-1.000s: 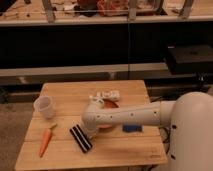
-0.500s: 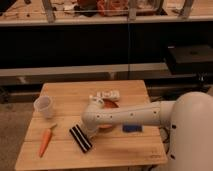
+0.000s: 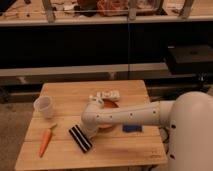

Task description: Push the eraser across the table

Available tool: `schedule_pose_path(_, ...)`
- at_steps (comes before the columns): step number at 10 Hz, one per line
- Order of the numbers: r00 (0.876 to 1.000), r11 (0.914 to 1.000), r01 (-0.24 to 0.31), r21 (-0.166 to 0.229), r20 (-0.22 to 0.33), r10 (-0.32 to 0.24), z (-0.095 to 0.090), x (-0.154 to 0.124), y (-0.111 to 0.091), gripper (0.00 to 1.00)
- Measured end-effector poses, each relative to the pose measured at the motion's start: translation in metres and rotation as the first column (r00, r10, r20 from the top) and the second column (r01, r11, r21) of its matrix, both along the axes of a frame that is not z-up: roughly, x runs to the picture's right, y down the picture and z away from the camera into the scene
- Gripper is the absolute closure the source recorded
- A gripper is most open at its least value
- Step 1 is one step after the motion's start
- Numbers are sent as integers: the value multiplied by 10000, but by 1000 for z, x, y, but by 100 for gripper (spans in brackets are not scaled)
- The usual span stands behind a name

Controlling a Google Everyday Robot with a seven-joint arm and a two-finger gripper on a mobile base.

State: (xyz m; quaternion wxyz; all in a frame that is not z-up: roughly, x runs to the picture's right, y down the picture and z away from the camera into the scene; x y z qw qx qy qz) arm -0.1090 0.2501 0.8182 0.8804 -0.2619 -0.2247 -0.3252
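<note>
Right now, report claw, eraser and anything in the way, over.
Claw low, close beside eraser. Eraser flat on table, near front edge. Carrot and white cup further left in view, apart from it.

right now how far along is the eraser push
Done: nothing obvious. The eraser lies near the front edge of the table, between the carrot and the orange bowl. In hand: the gripper sits at the eraser's bowl side, apparently touching it. Left: the push across.
</note>
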Motion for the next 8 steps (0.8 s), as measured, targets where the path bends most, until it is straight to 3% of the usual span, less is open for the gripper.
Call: schedule_pose_path(8,9999,10000,80,10,98,-80,1,-4,0,100)
